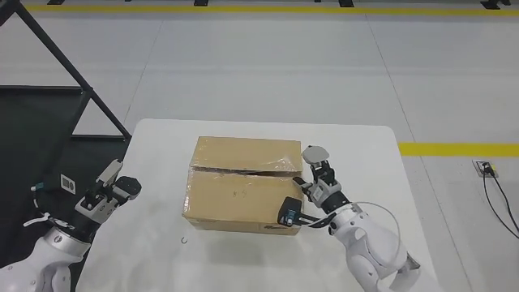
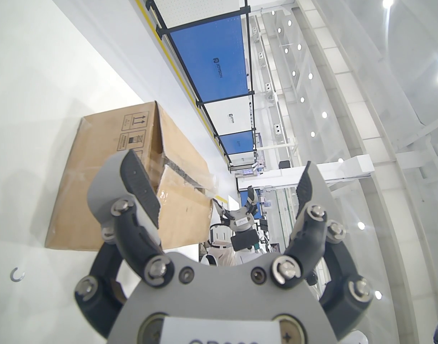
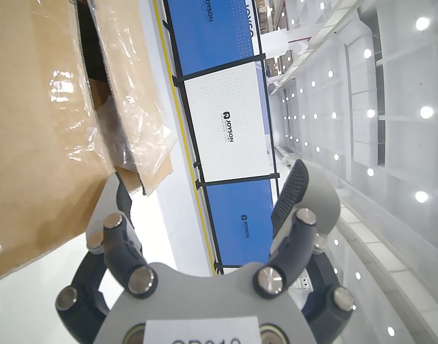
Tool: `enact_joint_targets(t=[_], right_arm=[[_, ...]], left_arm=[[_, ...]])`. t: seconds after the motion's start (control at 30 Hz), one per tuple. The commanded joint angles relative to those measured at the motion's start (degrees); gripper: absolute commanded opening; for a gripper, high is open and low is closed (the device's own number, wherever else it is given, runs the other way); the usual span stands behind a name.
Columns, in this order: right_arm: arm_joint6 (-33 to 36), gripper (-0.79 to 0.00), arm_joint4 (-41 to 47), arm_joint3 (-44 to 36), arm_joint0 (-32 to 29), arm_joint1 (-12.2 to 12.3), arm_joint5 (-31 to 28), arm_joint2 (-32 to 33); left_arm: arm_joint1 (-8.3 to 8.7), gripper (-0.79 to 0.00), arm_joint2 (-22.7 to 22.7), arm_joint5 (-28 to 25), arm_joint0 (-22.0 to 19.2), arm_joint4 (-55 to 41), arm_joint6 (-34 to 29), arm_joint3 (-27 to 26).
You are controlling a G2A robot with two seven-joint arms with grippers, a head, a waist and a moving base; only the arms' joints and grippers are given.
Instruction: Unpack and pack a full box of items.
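The box lies in the middle of the table, long axis left to right. The right gripper, spread wide and empty, is just beside its right end. The left gripper, likewise spread and empty, hangs farther off by the left edge.

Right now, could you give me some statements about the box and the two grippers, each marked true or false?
1. The cardboard box stands on the white table. True.
2. The left gripper is shut on a box flap. False: it is open, apart from the box.
3. The right gripper is open, close to one end of the box. True.
4. The box is wide open on top. False: its top flaps lie nearly closed, a narrow gap between them.
5. A small ring lies on the table near the box. True.
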Motion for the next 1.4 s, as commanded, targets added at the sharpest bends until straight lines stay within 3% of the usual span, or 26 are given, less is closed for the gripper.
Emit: enact_joint_targets(t=[0.0,0.53,0.97,1.37], right_arm=[[-0.1,0.000,0.0,0.3,0.3,-0.2,0.3,-0.3],[0.3,0.000,-0.5,1.7,1.2,-1.9,3.7,-1.7],[6.2,0.000,-0.7,2.8,1.6,-3.8,9.6,-3.4],[10.2,0.000,-4.8,4.2,2.5,-5.5,10.4,-5.4]], left_arm=[[0.00,0.000,0.0,0.0,0.0,0.0,0.0,0.0],[0.00,0.000,0.0,0.0,0.0,0.0,0.0,0.0],[0.00,0.000,0.0,0.0,0.0,0.0,0.0,0.0],[0.00,0.000,0.0,0.0,0.0,0.0,0.0,0.0]])
